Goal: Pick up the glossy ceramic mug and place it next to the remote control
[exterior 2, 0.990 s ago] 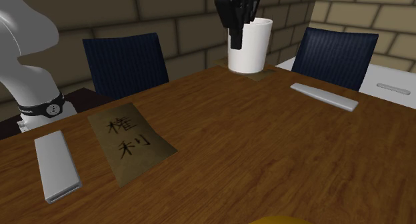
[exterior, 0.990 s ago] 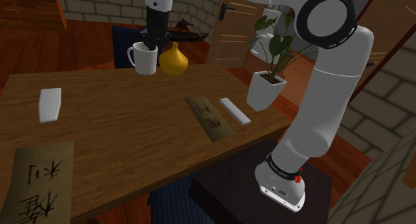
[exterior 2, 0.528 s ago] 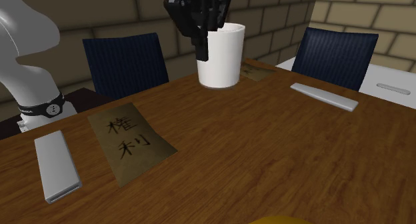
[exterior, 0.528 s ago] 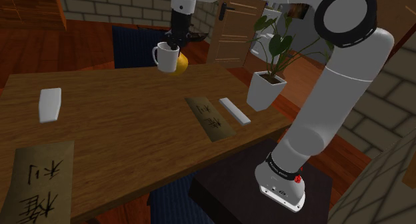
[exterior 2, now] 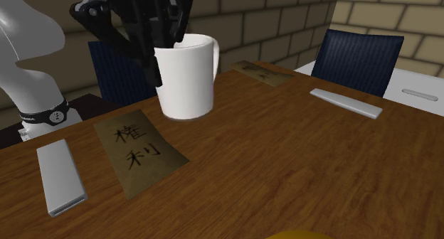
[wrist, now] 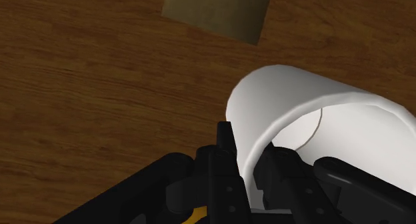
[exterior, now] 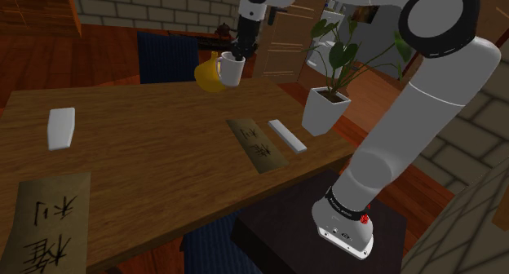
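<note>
The white mug (exterior: 232,69) hangs upright above the table (exterior: 147,158), its wall pinched by the gripper (exterior: 237,55), whose narrowly parted fingers probably keep it level for setting down. The remote (exterior: 287,135) lies at five o'clock, well apart.

Tan paper (exterior 2: 139,153) reads 権利

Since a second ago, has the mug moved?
Yes. Held in the hand, the mug has crossed from the left of the yellow vase to its right in the shoulder view.
</note>
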Motion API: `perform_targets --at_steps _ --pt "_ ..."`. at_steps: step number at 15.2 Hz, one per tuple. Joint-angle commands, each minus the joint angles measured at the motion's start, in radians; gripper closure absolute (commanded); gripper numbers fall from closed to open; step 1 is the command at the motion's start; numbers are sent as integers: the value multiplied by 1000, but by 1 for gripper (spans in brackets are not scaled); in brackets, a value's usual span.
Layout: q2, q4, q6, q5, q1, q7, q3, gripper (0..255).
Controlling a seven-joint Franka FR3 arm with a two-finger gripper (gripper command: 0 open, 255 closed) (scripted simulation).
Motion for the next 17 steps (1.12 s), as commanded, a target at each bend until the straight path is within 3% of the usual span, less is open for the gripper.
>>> perform_targets --at_steps 1,17 --pt "-20 -22 0 2 -22 -48 -23 255" --pt "-19 -28 -11 0 -190 -398 -206 255"
